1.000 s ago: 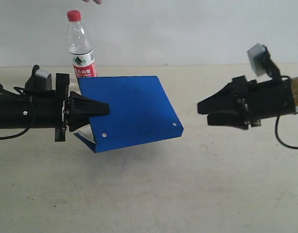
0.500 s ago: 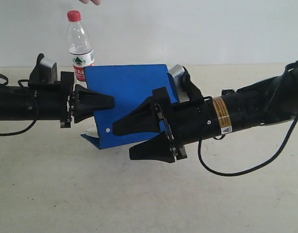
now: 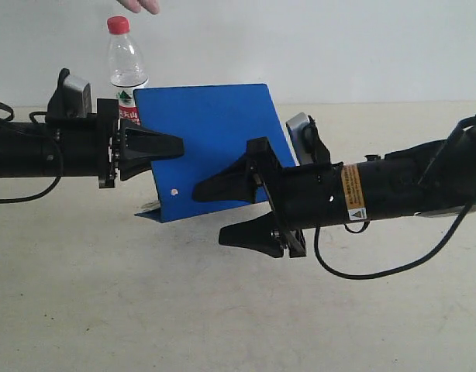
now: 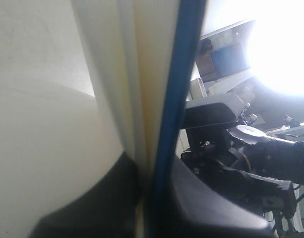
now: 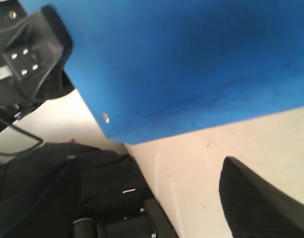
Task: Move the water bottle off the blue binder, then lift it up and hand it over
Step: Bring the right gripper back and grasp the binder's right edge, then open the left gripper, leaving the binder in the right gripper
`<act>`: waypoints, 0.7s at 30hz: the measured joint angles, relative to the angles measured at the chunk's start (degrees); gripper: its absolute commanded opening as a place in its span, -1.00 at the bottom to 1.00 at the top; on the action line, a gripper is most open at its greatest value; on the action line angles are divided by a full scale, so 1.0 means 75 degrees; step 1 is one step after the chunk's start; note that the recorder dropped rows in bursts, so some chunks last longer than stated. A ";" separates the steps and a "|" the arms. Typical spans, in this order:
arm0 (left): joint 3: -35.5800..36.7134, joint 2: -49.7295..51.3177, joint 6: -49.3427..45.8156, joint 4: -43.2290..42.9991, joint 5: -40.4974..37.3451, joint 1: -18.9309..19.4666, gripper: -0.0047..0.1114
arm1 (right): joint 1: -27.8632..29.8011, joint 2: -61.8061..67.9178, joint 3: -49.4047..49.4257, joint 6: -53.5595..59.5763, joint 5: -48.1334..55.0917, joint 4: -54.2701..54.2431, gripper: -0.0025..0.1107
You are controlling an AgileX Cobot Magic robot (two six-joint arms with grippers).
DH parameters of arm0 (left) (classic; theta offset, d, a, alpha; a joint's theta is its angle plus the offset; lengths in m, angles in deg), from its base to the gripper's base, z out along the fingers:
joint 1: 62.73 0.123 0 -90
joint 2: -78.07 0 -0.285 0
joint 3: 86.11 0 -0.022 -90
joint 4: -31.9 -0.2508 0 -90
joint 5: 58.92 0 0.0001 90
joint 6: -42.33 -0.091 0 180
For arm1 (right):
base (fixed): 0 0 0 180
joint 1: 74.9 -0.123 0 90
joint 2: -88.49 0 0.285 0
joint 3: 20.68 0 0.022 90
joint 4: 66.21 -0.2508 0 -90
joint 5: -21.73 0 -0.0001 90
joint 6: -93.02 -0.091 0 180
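The blue binder (image 3: 215, 143) hangs tilted above the table, its face steep toward the exterior camera. My left gripper (image 3: 174, 146) is shut on its left edge. In the left wrist view the blue cover (image 4: 173, 94) and white pages (image 4: 127, 74) run edge-on between the black fingers (image 4: 92, 208). My right gripper (image 3: 213, 212) stands open at the binder's lower right corner, one finger in front of the cover and one below it. In the right wrist view the binder (image 5: 191, 59) fills the space beyond the open gripper (image 5: 152, 203). The water bottle (image 3: 125, 74) stands upright behind the binder's left end.
A person's fingers (image 3: 139, 6) hover just over the bottle's red cap (image 3: 118, 25). Both arms cross the middle of the beige table (image 3: 222, 310). A white wall (image 3: 339, 46) closes the back. The left gripper's mount (image 5: 28, 54) shows in the right wrist view.
The right arm swung in from the right to the binder's lower right corner. The left gripper raised the binder and tilted it steeper. The bottle stayed in place.
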 measured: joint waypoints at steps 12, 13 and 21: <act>0.0375 0.0000 0.0282 0.0222 0.0000 -0.0333 -0.84 | 0.0000 0.0017 0.0057 0.0217 0.0974 -0.1910 0.26; 0.0404 0.0000 0.0270 0.0275 0.0000 -0.0352 -0.84 | 0.0000 0.0017 0.0057 0.0253 0.1011 -0.2104 0.26; 0.0435 0.0000 0.0139 0.0277 0.0042 -0.0420 -0.60 | 0.0000 0.0023 0.0057 0.0371 0.1072 -0.2611 0.26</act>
